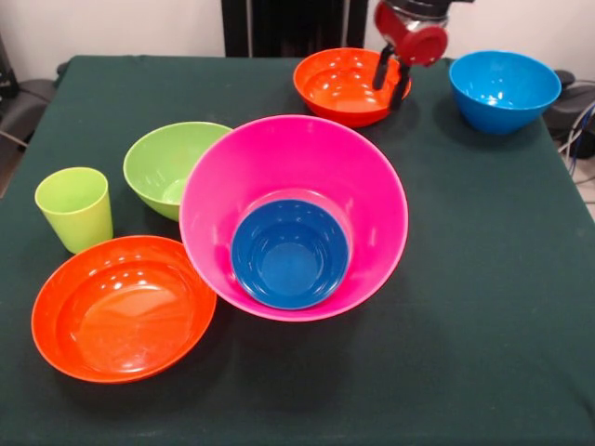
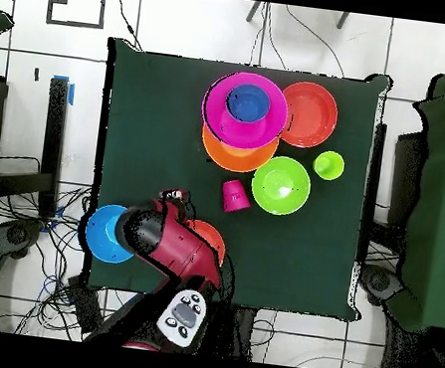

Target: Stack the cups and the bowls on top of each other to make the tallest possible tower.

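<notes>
The tower (image 1: 294,216) is a big pink bowl with a small dark blue bowl (image 1: 289,253) in it. In the overhead view the pink bowl (image 2: 242,124) rests in a big orange bowl (image 2: 238,156). My gripper (image 1: 388,93) is open at the right rim of the far red-orange bowl (image 1: 344,85), with its fingers (image 1: 381,67) apart. A second red-orange bowl (image 1: 124,308), a green bowl (image 1: 167,165), a lime green cup (image 1: 74,208) and a light blue bowl (image 1: 503,89) stand apart. A red-pink cup (image 2: 235,196) lies on its side. No yellow-orange cup shows.
The dark green table (image 1: 483,307) has its right and front parts bare. My arm (image 2: 171,244) covers most of the far red-orange bowl (image 2: 210,237) in the overhead view. Cables (image 1: 578,130) hang off the table's right side.
</notes>
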Robot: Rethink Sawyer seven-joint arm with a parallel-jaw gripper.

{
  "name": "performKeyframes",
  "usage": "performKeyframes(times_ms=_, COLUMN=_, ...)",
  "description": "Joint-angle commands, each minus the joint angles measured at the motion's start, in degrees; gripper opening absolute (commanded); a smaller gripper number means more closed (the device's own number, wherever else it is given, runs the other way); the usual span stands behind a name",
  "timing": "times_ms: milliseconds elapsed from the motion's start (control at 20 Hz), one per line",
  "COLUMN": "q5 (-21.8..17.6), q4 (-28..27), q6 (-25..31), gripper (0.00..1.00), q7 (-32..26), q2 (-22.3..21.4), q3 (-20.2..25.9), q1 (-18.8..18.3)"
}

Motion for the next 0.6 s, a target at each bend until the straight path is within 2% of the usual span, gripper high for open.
performKeyframes(times_ms=50, q5=-3.3, q4=-6.2, q6=-3.8, gripper=1.0, q7=2.9, q2=4.8, q3=1.5, q1=-1.2)
performKeyframes(times_ms=400, q5=-8.2, q4=-8.2, q6=-0.4, gripper=1.0, q7=-1.1, q2=4.2, q3=1.1, q1=-3.4)
performKeyframes(times_ms=450, q5=-9.6, q4=-8.5, q6=0.2, gripper=0.0, q7=-1.7, q2=4.1, q3=1.2, q1=-3.8)
performKeyframes(times_ms=600, q5=-11.7, q4=-8.7, q6=1.6, gripper=0.0, q7=-3.7, q2=3.8, q3=2.3, q1=-5.1)
